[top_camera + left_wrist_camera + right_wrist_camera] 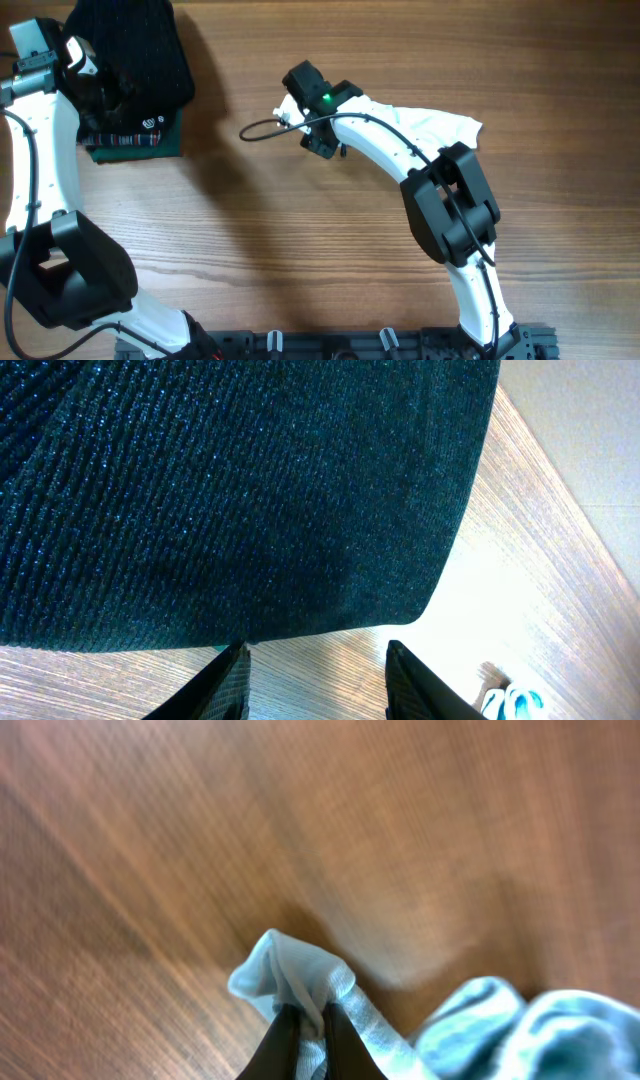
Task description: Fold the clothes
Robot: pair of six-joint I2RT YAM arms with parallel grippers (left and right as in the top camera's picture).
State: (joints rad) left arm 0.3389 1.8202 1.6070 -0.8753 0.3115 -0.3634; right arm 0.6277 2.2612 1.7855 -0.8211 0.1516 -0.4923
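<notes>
The right tool (305, 1025) was pinched shut on a corner of the pale garment (445, 125), whose length trailed away rightward across the tabletop (300, 230), beneath that arm. The left tool (318, 682) (jaws partly apart, empty) hovered well apart, over the black knit (230, 490). Only the right wrist view showed the pinch; only the overhead view showed the cloth's spread.

Bright even light, soft shadows — right wrist view blurred
</notes>
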